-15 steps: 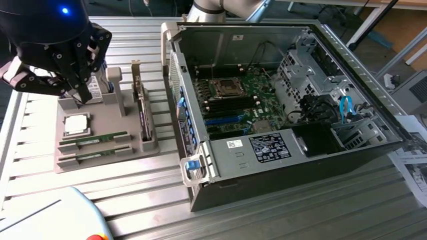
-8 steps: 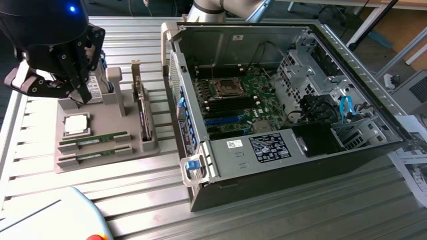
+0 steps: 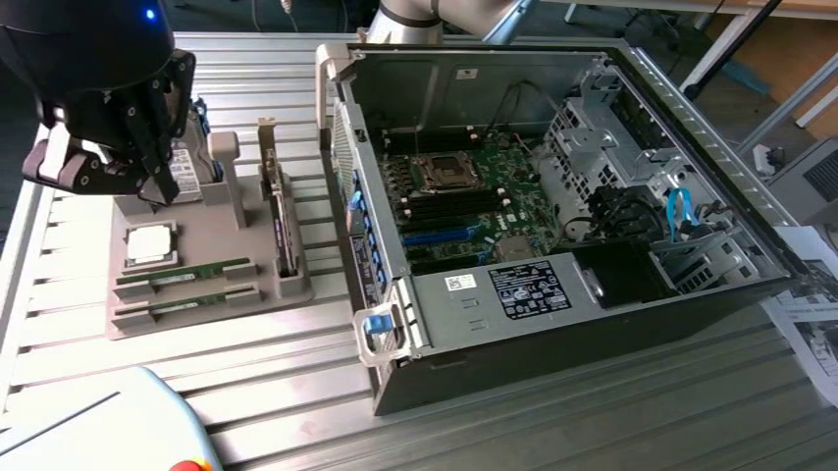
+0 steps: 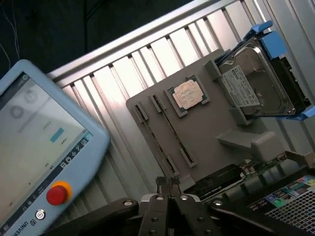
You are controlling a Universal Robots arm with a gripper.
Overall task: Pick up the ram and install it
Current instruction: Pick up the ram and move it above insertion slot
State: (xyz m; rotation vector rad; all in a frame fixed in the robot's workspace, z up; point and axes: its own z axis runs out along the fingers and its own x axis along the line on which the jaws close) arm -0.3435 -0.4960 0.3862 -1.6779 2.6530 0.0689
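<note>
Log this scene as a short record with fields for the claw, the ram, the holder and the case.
claw: the claw is shut, holds nothing and hangs over the grey holder
ram: two ram sticks lie in the holder's slots, untouched
also on holder: processor chip lying flat, hard drive standing in a blue bracket
case: computer case open, motherboard exposed
nearby: teach pendant beside the holder

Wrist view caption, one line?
Shut gripper hovers over the grey tray holding two ram sticks, a processor and a hard drive.
</note>
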